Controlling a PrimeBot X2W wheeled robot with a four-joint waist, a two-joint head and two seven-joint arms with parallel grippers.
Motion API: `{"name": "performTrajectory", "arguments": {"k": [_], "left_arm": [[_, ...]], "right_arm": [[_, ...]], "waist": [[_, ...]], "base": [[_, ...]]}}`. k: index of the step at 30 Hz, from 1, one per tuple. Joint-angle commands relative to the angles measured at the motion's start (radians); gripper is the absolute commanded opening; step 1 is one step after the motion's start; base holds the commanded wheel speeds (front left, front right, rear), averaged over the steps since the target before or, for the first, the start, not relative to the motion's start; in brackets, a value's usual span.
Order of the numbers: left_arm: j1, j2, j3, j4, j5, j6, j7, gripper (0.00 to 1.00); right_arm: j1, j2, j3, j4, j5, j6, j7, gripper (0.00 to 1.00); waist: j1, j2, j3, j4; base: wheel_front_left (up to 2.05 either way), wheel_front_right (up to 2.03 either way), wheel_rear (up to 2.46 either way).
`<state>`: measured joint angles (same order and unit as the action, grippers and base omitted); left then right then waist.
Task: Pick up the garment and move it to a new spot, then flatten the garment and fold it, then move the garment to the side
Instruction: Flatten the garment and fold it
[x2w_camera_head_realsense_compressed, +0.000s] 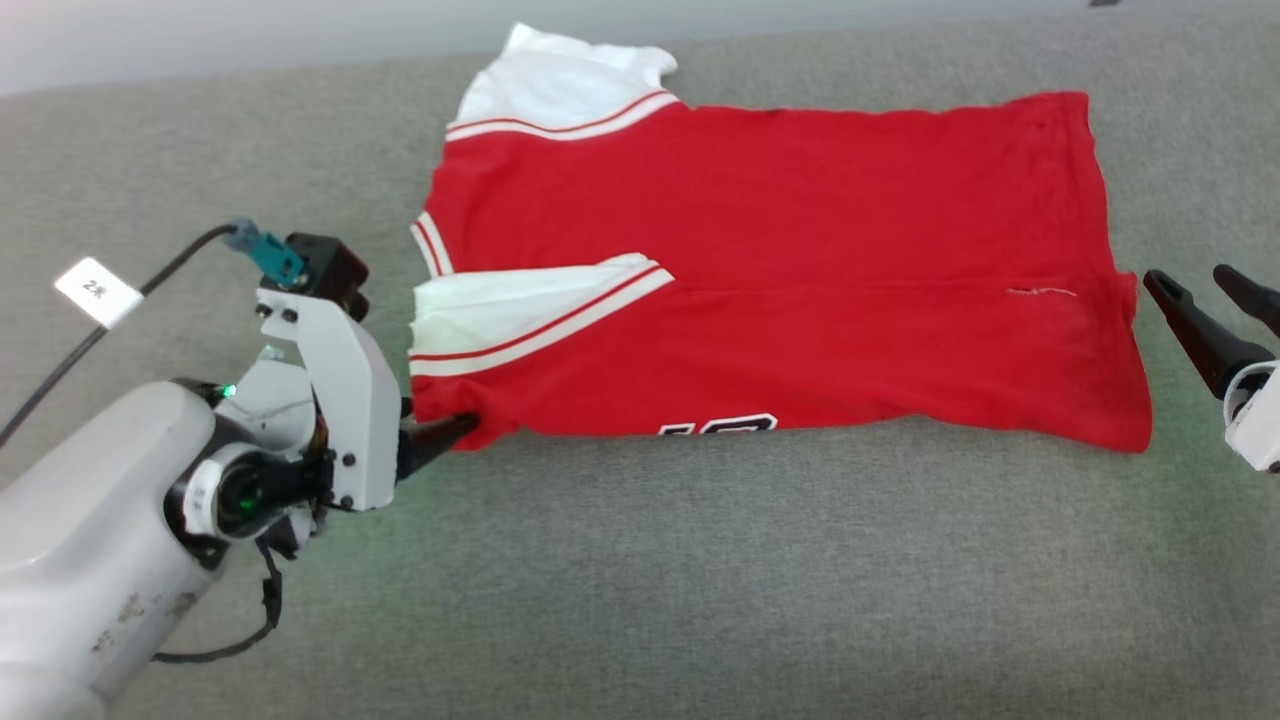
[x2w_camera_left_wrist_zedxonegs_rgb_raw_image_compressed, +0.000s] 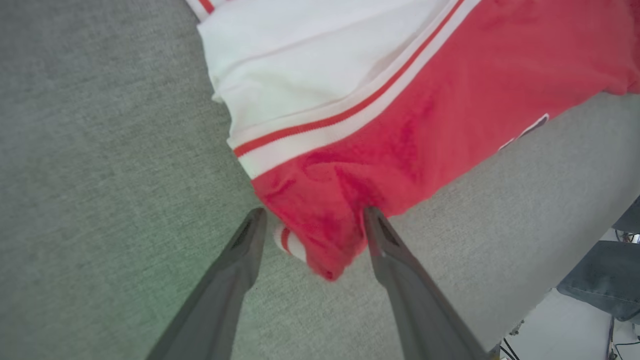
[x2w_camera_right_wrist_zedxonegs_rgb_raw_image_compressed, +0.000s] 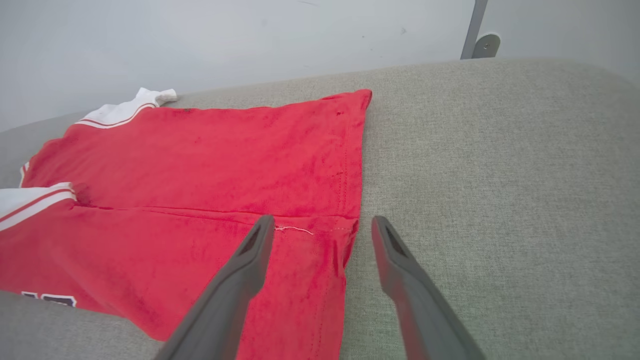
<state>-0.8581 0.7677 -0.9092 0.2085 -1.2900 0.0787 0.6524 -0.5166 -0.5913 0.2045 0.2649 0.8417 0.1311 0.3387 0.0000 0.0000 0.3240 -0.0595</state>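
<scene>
Two claws, both spread wide: our left claw (x2w_camera_left_wrist_zedxonegs_rgb_raw_image_compressed: 314, 214) straddles the near left corner of the garment (x2w_camera_head_realsense_compressed: 780, 260), which lies folded on the grey cushion (x2w_camera_head_realsense_compressed: 640, 580), long axis left to right — our right claw (x2w_camera_head_realsense_compressed: 1186, 276) hovers at the hem end.

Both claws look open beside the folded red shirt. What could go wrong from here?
A corner of the jersey sits between the fingers of the open left gripper; pulling away could snag it and undo the fold. The right gripper hovers close to the hem and might drag it.
</scene>
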Motion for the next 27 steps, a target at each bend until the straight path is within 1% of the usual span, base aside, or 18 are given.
{"name": "performTrajectory", "arguments": {"k": [1,6,7,8,9,10,11,14,18,20,23,27], "left_arm": [[-0.006,-0.010,0.003,0.014,-0.004,-0.001,0.000,1.00],[0.013,-0.038,-0.012,0.097,-0.007,-0.028,-0.010,1.00],[0.021,-0.047,-0.013,0.109,-0.016,-0.035,-0.011,0.76],[0.029,-0.054,-0.016,0.119,-0.023,-0.045,-0.008,0.46],[0.035,-0.060,-0.019,0.127,-0.029,-0.053,-0.004,0.35],[0.039,-0.066,-0.020,0.133,-0.035,-0.060,-0.003,0.13],[0.044,-0.071,-0.021,0.140,-0.041,-0.063,0.001,0.00],[0.049,-0.079,-0.026,0.146,-0.047,-0.081,0.002,0.00],[0.049,-0.081,-0.022,0.154,-0.049,-0.092,-0.006,0.00],[0.047,-0.083,-0.020,0.151,-0.047,-0.099,-0.013,0.00],[0.047,-0.090,-0.016,0.143,-0.047,-0.105,-0.025,0.00],[0.049,-0.096,-0.021,0.132,-0.038,-0.113,-0.033,0.00]], "right_arm": [[-0.009,0.001,0.001,-0.005,0.000,-0.001,-0.001,1.00],[-0.014,-0.009,-0.001,-0.018,0.004,-0.001,-0.004,1.00],[-0.013,-0.011,0.000,-0.020,0.004,-0.001,-0.002,1.00],[-0.011,-0.014,0.000,-0.023,0.005,-0.001,-0.001,1.00],[-0.008,-0.016,0.000,-0.026,0.004,-0.001,0.002,1.00],[-0.006,-0.019,0.002,-0.031,0.002,-0.001,0.005,1.00],[-0.004,-0.022,0.007,-0.037,0.003,-0.001,0.014,1.00],[0.001,-0.047,0.036,-0.061,0.009,-0.001,0.070,1.00],[0.009,-0.106,0.107,-0.091,0.011,-0.001,0.244,1.00],[-0.011,-0.121,0.119,-0.093,-0.004,-0.001,0.313,1.00],[-0.043,-0.105,0.135,-0.078,-0.021,-0.001,0.395,1.00],[-0.078,-0.077,0.146,-0.037,-0.035,-0.001,0.456,1.00]], "waist": [[0.0000,0.0000,0.022,-0.022],[0.0000,0.0000,0.050,-0.049],[0.0000,0.0000,0.052,-0.053],[0.0000,0.0000,0.053,-0.055],[0.0000,0.0000,0.054,-0.056],[0.0000,0.0000,0.054,-0.058],[0.0000,0.0000,0.054,-0.059],[0.0000,0.0000,0.050,-0.058],[0.0000,0.0000,0.043,-0.051],[0.0000,0.0000,0.044,-0.046],[0.0000,0.0000,0.049,-0.039],[0.0000,0.0000,0.058,-0.023]], "base": [[0.00,0.00,0.00],[0.00,0.00,0.00],[0.00,0.00,0.00],[0.00,0.00,0.00],[0.00,0.00,0.00],[0.00,0.00,0.00],[0.00,0.00,0.00],[0.00,0.00,0.00],[0.00,0.00,0.00],[0.00,0.00,0.00],[0.00,0.00,0.00],[0.00,0.00,0.00]]}}
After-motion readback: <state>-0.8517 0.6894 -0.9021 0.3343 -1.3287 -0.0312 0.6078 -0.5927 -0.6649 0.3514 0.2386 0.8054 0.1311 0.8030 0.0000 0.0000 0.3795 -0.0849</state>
